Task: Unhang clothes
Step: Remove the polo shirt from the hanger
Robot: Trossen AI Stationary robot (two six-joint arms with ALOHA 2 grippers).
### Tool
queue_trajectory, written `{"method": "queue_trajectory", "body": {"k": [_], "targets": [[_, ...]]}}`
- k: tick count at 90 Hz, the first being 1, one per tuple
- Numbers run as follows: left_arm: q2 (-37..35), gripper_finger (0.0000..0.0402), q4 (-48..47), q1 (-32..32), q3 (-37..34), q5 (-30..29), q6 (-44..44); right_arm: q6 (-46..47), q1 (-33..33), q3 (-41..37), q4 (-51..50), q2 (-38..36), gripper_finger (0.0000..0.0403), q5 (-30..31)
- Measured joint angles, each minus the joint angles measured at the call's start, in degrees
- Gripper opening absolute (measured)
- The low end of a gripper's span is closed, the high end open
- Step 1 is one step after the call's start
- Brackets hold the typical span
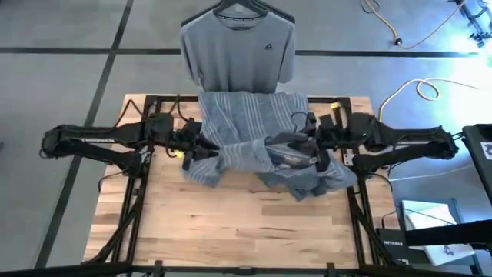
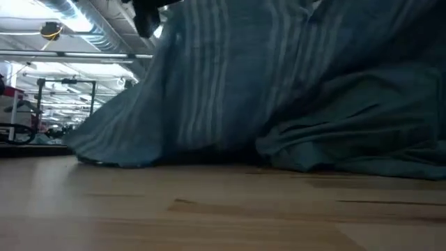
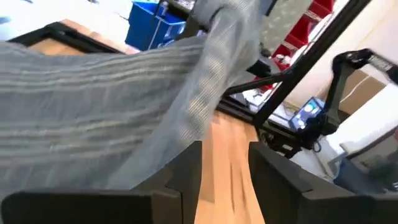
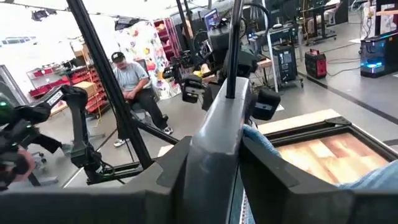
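The blue-grey striped shirt (image 1: pixel 246 135) lies bunched across the middle of the wooden table, its lower folds (image 2: pixel 209 157) resting on the boards. My left gripper (image 1: pixel 198 146) stands open at the shirt's left edge; in the left wrist view (image 3: pixel 225 155) bare wood shows between its fingers and the cloth (image 3: pixel 124 106) drapes past one finger. My right gripper (image 1: pixel 306 142) is at the shirt's right side, shut on a dark grey hanger (image 4: pixel 217 130). The plain grey T-shirt (image 1: pixel 237 50) hangs spread on its own hanger (image 1: pixel 244 6) beyond the table's far edge. My left gripper has the striped cloth lying over the outer side of one finger (image 3: pixel 180 177); whether it touches I cannot tell, and nothing sits between the fingers. My right gripper pinches a flat grey part of the hanger (image 4: pixel 225 115) between its two fingers, the part running along the fingers and out past their tips. Blue cloth (image 4: pixel 261 140) lies beside it.
A black metal frame (image 1: pixel 138 100) runs round the table and carries both arms. Bare boards (image 1: pixel 231 223) fill the near half. Cables (image 1: pixel 415 88) lie on the floor at the right. A person (image 4: pixel 134 78) sits in the room beyond the table.
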Motion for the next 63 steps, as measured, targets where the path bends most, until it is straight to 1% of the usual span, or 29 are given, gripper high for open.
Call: {"method": "queue_trajectory", "body": {"k": [9, 24, 34, 42, 55, 63], "targets": [[0.16, 0.0113, -0.7, 0.02, -0.02, -0.32, 1.02, -2.13, 0.03, 3.38, -4.45, 0.25, 0.0106, -0.21], [2.01, 0.0114, -1.46, 0.01, -0.04, -1.21, 0.15, -4.08, 0.03, 7.02, -7.73, 0.85, 0.0106, -0.18], [1.92, 0.0121, 2.08, 0.54, -0.02, -0.99, -1.38, -4.53, 0.05, 8.61, -9.12, 0.9, 0.0106, 0.93], [1.94, 0.0146, 2.4, 0.47, -0.02, -1.08, -1.41, -5.31, 0.05, 9.34, -9.04, 0.9, 0.0106, 1.8], [3.44, 0.0206, 2.86, 0.45, -0.02, -2.98, -0.05, -6.5, 0.05, 9.67, -9.27, 0.9, 0.0106, 2.47], [4.09, 0.0239, 4.65, 0.41, -0.02, -6.54, 1.91, -6.64, 0.05, 9.67, -9.47, 1.27, 0.0106, 3.4]]}}
